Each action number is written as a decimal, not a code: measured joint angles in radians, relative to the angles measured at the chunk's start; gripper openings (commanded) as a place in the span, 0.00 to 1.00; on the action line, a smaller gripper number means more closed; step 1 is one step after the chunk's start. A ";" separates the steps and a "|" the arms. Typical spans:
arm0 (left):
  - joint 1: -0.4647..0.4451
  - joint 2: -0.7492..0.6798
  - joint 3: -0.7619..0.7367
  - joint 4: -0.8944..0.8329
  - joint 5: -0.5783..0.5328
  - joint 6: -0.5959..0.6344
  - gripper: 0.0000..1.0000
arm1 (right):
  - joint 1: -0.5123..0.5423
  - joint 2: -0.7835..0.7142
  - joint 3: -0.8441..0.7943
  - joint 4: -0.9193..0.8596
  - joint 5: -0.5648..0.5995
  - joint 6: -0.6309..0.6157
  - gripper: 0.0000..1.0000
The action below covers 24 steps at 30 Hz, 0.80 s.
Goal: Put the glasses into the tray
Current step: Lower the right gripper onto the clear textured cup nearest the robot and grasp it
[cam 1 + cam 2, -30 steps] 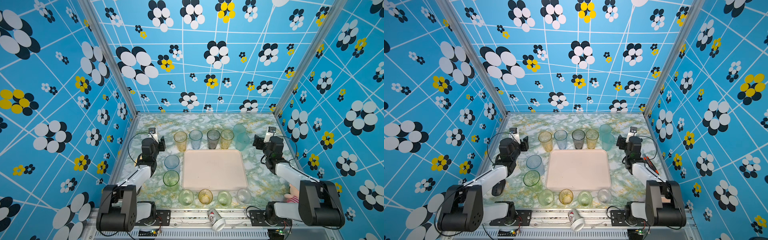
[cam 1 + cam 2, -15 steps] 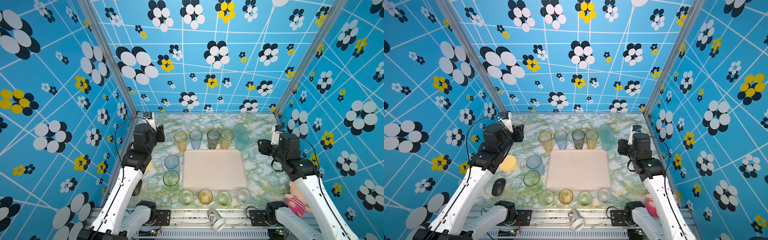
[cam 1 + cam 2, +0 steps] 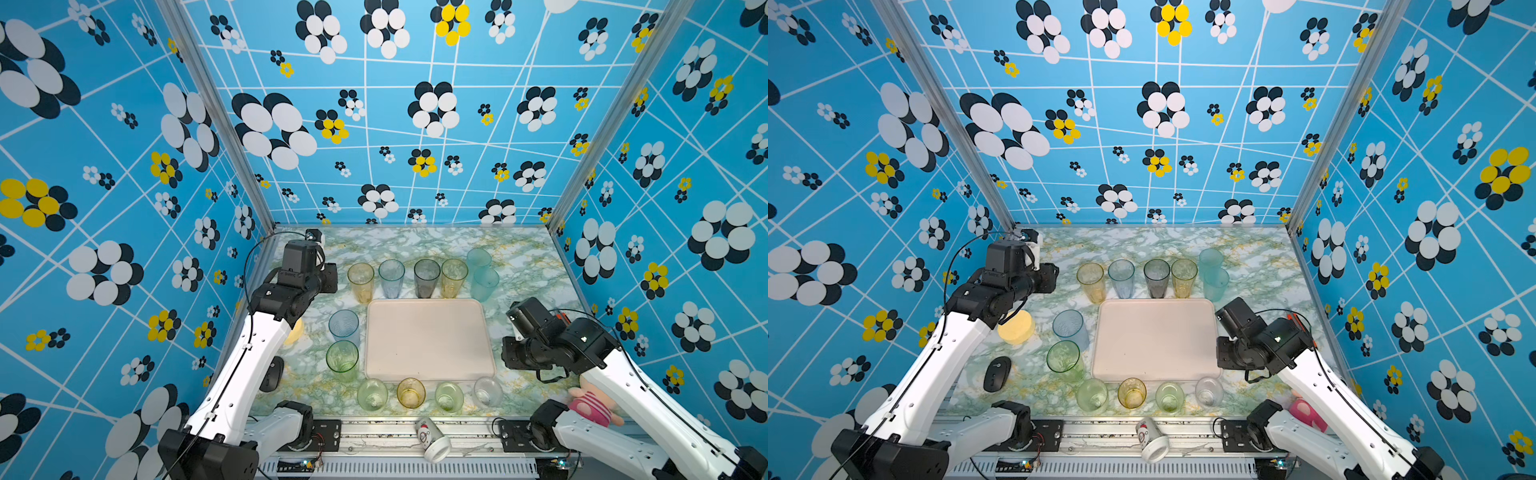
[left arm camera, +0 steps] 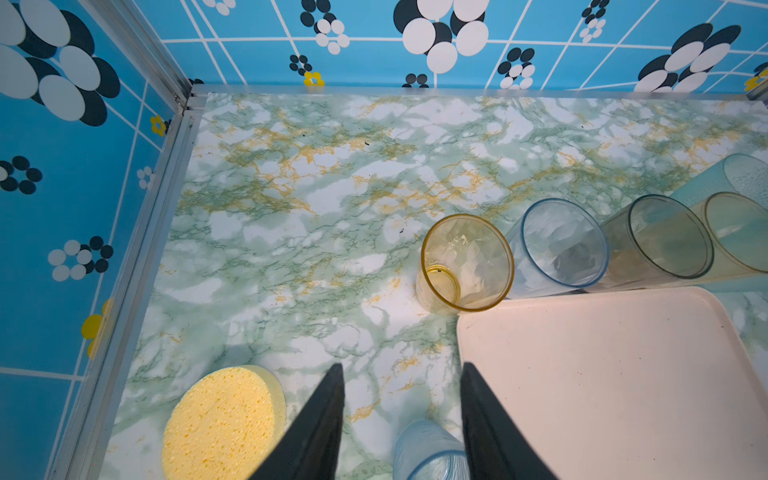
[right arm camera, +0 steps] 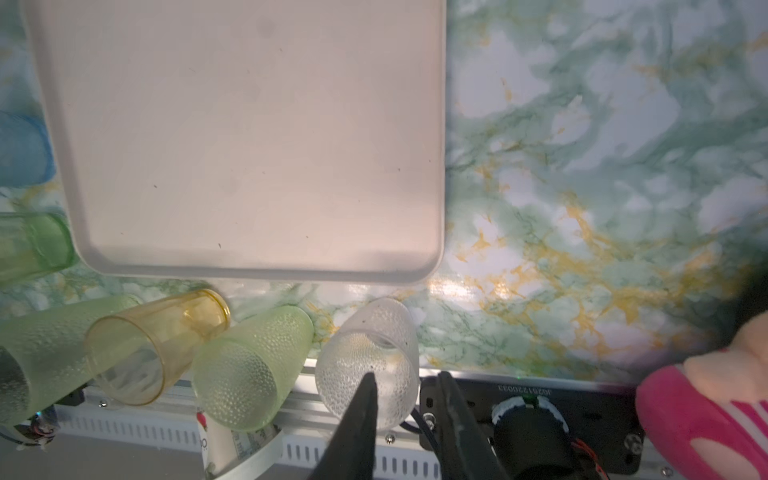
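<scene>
The cream-pink tray (image 3: 428,338) lies bare at the table's middle in both top views, with the glasses standing around it. Several are in a back row, among them an amber one (image 3: 360,282). A blue one (image 3: 344,326) and a green one (image 3: 342,359) stand on the left, and several line the front, ending in a clear one (image 3: 487,391). My left gripper (image 4: 401,365) hangs open above the blue glass (image 4: 430,453), holding nothing. My right gripper (image 5: 407,376) has a narrow gap, and one finger overlaps the clear glass's mouth (image 5: 365,357); contact is not visible.
A round yellow sponge (image 3: 1016,327) and a black mouse (image 3: 996,374) lie left of the glasses. A white paper cup (image 3: 432,440) lies on the front rail. A pink plush toy (image 3: 592,405) sits at the front right under my right arm. Patterned walls close three sides.
Both arms have risen from their folded rest poses. The right gripper has swung from the back right to the tray's front right corner, its jaws narrowing. The glasses have not moved.
</scene>
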 measured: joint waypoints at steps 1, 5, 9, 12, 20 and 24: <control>-0.002 0.003 0.000 -0.009 0.001 0.001 0.47 | 0.021 0.005 -0.008 -0.013 0.002 0.022 0.27; -0.002 0.009 0.000 -0.038 0.008 0.005 0.47 | 0.085 0.004 -0.068 -0.024 0.000 0.102 0.24; -0.002 0.009 0.006 -0.045 0.008 0.014 0.47 | 0.105 -0.008 -0.143 -0.003 -0.024 0.161 0.22; -0.002 0.009 0.006 -0.051 0.008 0.019 0.47 | 0.108 -0.009 -0.182 0.017 -0.041 0.193 0.21; -0.002 0.019 0.006 -0.057 0.012 0.023 0.47 | 0.112 -0.010 -0.217 0.075 -0.075 0.226 0.21; -0.002 0.027 0.006 -0.057 0.016 0.023 0.47 | 0.114 -0.010 -0.237 0.097 -0.085 0.236 0.21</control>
